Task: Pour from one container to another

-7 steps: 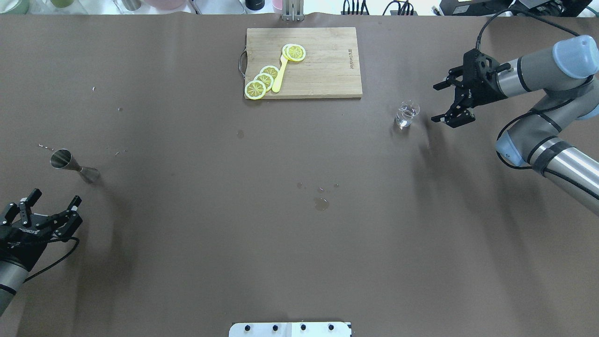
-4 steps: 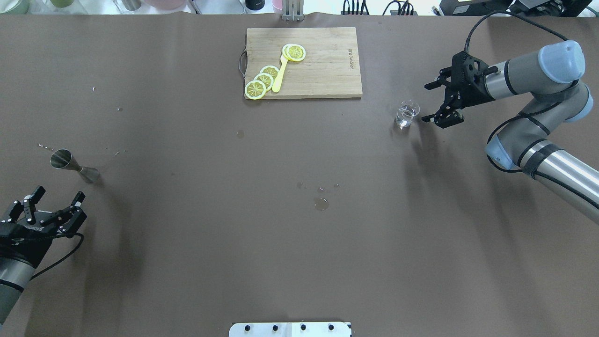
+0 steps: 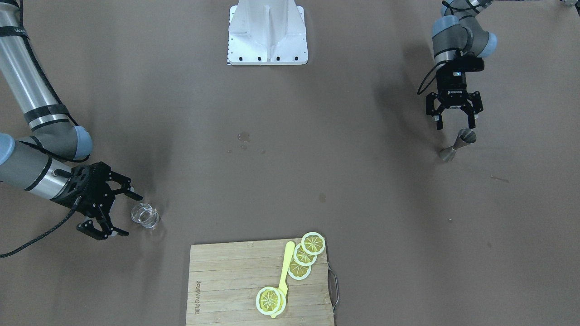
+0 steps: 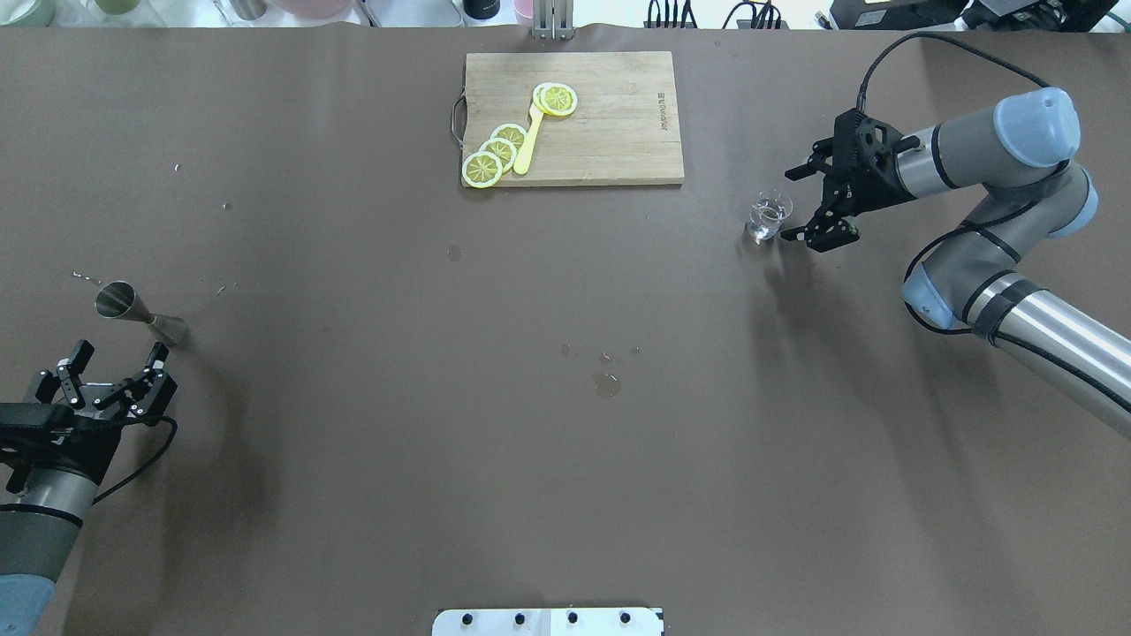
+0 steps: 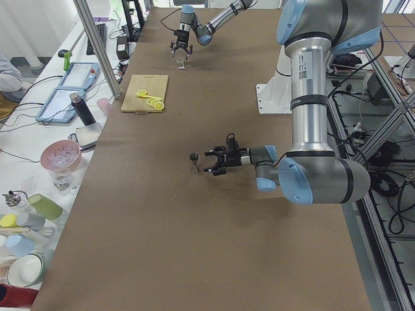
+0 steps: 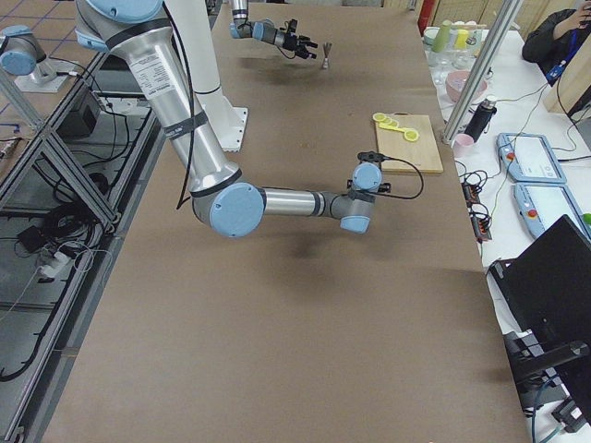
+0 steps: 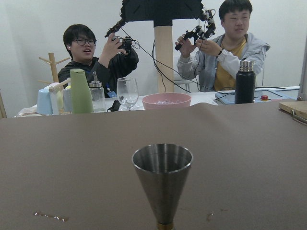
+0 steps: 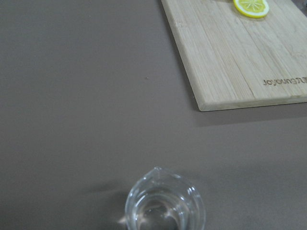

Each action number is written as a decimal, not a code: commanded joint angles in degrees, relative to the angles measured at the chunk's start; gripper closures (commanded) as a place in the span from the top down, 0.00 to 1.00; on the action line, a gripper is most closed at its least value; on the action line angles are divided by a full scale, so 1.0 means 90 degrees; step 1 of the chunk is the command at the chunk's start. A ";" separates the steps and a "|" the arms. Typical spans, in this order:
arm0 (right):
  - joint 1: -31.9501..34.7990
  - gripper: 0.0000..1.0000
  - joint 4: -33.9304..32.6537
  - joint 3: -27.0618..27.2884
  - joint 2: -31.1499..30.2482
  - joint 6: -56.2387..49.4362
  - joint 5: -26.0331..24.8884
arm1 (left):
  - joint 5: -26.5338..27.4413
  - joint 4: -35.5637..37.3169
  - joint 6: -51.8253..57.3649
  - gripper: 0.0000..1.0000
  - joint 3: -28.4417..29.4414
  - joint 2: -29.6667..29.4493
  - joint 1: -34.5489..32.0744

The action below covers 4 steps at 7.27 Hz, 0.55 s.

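Right fingers [image 4: 822, 237] spread wide, pointing steeply down at the table [image 4: 565, 459], holding nothing. Glass cup [image 4: 767, 217] stands straight ahead of the tips, right at the mouth of the gap, not yet between them and not touched. Cup is upright, so its long axis is vertical and the fingers meet it at a slant from above. Good line for a grasp round the wall; I'd say a short push fwd, then close. Wrist view puts the pouring lip on the side away from the fingers, w/ clear liquid inside.

Over to the left fingers [image 3: 471, 118]: also wide, empty. Steel jigger [image 3: 458, 144] is upright just ahead of them, centred on the gap, a little apart.

So right arm is nearer the cup and left is nearer the jigger, but cup and jigger are well apart.

Surface: flat brown cover w/ a few wet spots [image 4: 606, 384] mid-table. Cutting board [image 4: 610, 132] w/ lemon slices [image 4: 495, 152] lies off to one side of the right fingers, beyond the cup.
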 commanded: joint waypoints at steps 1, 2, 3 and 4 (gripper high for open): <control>-0.0120 0.99 0.0068 -0.0097 0.0036 0.0007 0.0028 | -0.0014 0.0674 -0.0307 0.97 0.0043 -0.0263 -0.0357; -0.0140 0.99 0.0378 -0.0349 0.0084 0.0007 0.0077 | -0.0033 0.1247 -0.0802 0.97 0.0043 -0.0391 -0.0561; -0.0140 0.99 0.0526 -0.0477 0.0094 0.0007 0.0126 | -0.0033 0.1795 -0.1068 0.97 0.0043 -0.0479 -0.0593; -0.0130 0.99 0.0547 -0.0498 0.0094 0.0007 0.0194 | -0.0033 0.1887 -0.1370 0.92 0.0053 -0.0480 -0.0651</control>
